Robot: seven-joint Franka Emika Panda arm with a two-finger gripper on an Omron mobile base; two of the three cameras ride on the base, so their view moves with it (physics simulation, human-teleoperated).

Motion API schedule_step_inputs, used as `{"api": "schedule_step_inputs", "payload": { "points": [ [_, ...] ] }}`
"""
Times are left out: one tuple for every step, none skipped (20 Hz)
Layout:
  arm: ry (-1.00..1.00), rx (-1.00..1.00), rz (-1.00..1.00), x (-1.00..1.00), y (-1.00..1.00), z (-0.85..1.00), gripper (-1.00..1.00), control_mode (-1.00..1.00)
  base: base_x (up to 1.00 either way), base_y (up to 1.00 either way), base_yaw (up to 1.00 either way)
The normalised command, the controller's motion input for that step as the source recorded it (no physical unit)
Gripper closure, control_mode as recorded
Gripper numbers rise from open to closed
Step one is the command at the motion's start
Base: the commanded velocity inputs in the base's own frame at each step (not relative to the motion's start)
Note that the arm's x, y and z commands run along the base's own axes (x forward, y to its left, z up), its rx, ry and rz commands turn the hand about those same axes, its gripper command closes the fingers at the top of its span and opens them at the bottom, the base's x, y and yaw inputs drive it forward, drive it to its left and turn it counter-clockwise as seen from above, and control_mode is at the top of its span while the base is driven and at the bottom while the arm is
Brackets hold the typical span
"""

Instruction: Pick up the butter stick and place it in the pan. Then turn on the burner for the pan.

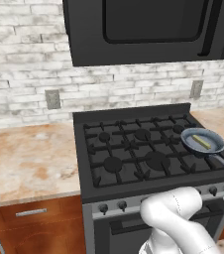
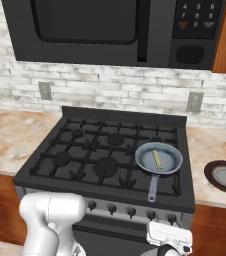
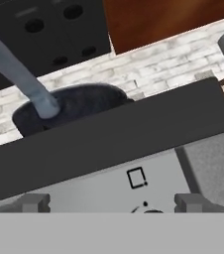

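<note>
Kitchen stove, six-burner grate, forms the work surface. Butter stick lies flat inside the pan on the front right burner, its long axis running front to back, slightly angled; pan handle points toward the robot. Placement appears complete; the burner step is in hand. Gripper, fingers spread wide and empty, faces the control panel. Next move: centre on the right-hand knob, close, rotate.
</note>
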Motion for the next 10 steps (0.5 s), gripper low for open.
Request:
{"api": "schedule_step_inputs", "payload": {
  "points": [
    [0.00, 0.00, 0.00, 0.02, -0.05, -0.15, -1.00, -1.00, 0.00, 0.00, 0.00],
    [0.00, 0.00, 0.00, 0.01, -0.05, -0.14, -1.00, -1.00, 0.00, 0.00, 0.00],
    [0.00, 0.00, 0.00, 0.03, -0.04, -0.13, -1.00, -1.00, 0.00, 0.00, 0.00],
    [0.00, 0.00, 0.00, 0.04, -0.02, -0.10, -1.00, -1.00, 0.00, 0.00, 0.00],
    [0.00, 0.00, 0.00, 0.05, -0.02, -0.11, -1.00, -1.00, 0.00, 0.00, 0.00],
    [0.00, 0.00, 0.00, 0.06, -0.01, -0.10, -1.00, -1.00, 0.00, 0.00, 0.00],
    [0.00, 0.00, 0.00, 0.08, -0.01, -0.07, -1.00, -1.00, 0.00, 0.00, 0.00],
    [0.00, 0.00, 0.00, 0.09, -0.01, -0.08, -1.00, -1.00, 0.00, 0.00, 0.00],
    [0.00, 0.00, 0.00, 0.11, -0.01, -0.07, -1.00, -1.00, 0.00, 0.00, 0.00],
    [0.00, 0.00, 0.00, 0.11, 0.00, -0.13, -1.00, -1.00, 0.00, 0.00, 0.00]
  ]
}}
